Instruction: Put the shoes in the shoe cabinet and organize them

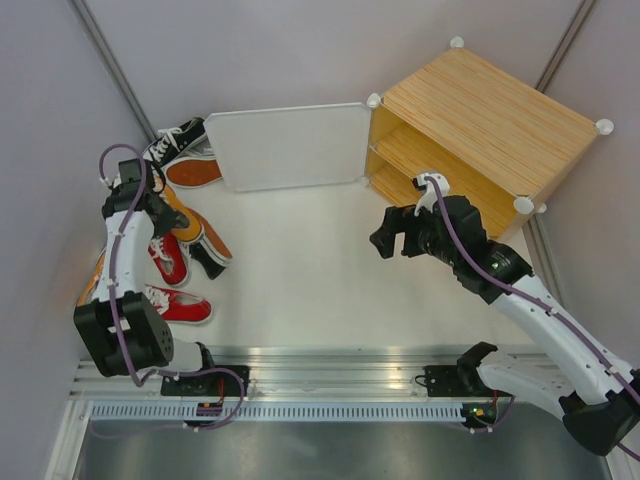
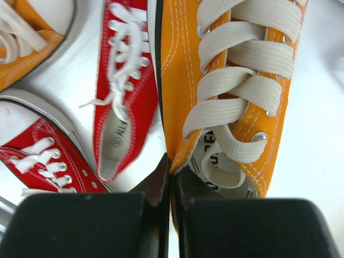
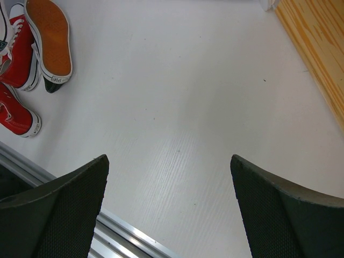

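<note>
Top external view: left tool (image 1: 165, 210) raised over a cluster of shoes at the left edge of the bench (image 1: 300, 280). Right tool (image 1: 390, 238) released, jaws wide and empty, hovering over bare bench just in front of the shoe cabinet (image 1: 490, 120). Cabinet door (image 1: 290, 147) swung open, shelf (image 1: 430, 150) exposed.

Left wrist view: left tool (image 2: 171, 172) clenched on the collar edge of the orange shoe (image 2: 231, 80), a thin pinch of canvas only, with red shoes (image 2: 126, 102) just beside it.

Likely hazards:
- Slip or swing of the orange shoe on lifting, owing to soft fabric and an off-centre hold.
- Drag on a neighbouring red shoe through loose laces.
- Clipping of the open door or the right arm on the way across to the cabinet, well apart from the pile.
</note>
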Motion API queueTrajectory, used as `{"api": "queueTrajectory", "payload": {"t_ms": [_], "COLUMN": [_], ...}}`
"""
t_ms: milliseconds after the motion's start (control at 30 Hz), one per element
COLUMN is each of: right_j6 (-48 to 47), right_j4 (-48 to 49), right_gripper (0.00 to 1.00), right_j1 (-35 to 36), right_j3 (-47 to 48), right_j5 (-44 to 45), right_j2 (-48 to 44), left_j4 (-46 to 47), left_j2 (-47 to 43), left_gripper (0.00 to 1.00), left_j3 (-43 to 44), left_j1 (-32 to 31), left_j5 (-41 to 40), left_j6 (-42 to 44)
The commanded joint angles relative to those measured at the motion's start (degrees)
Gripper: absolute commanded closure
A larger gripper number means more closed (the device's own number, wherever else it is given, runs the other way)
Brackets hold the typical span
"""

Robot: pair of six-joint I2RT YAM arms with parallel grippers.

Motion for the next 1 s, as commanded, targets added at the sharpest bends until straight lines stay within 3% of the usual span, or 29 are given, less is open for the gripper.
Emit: {"api": "queueTrajectory", "payload": {"t_ms": [0,200,433,533,700,967], "right_j6": [-0.1,-0.6,-0.8,-0.4,2.8,6.4], "right_j4": [2.7,2.9,2.8,3.1,-1.2,-2.9], "right_gripper": [0.02,0.02,0.02,0.02,0.02,0.02], "right_j1": [0.1,0.1,0.0,0.0,0.0,0.0], "right_j3": [3.3,3.5,3.8,2.6,2.7,-2.1], "right_j5": [1.2,2.4,4.9,6.5,8.8,14.4], "right_j2": [0.0,-0.4,-1.4,-2.0,0.0,-4.7], "left_j4": [0.3,-5.7,-7.4,-4.0,2.5,10.3], "left_j2": [-6.2,-11.6,-14.7,-9.4,2.5,21.6], "left_gripper": [0.98,0.98,0.98,0.98,0.98,0.98], "left_j3": [-0.2,-4.1,-11.5,-11.0,-2.7,14.0], "left_j1": [-4.0,-20.2,-32.5,-40.3,-53.2,-62.0], "left_j5": [4.2,5.7,11.0,11.2,13.2,15.5], "left_j6": [1.5,0.3,-3.2,-0.7,2.2,11.4]}}
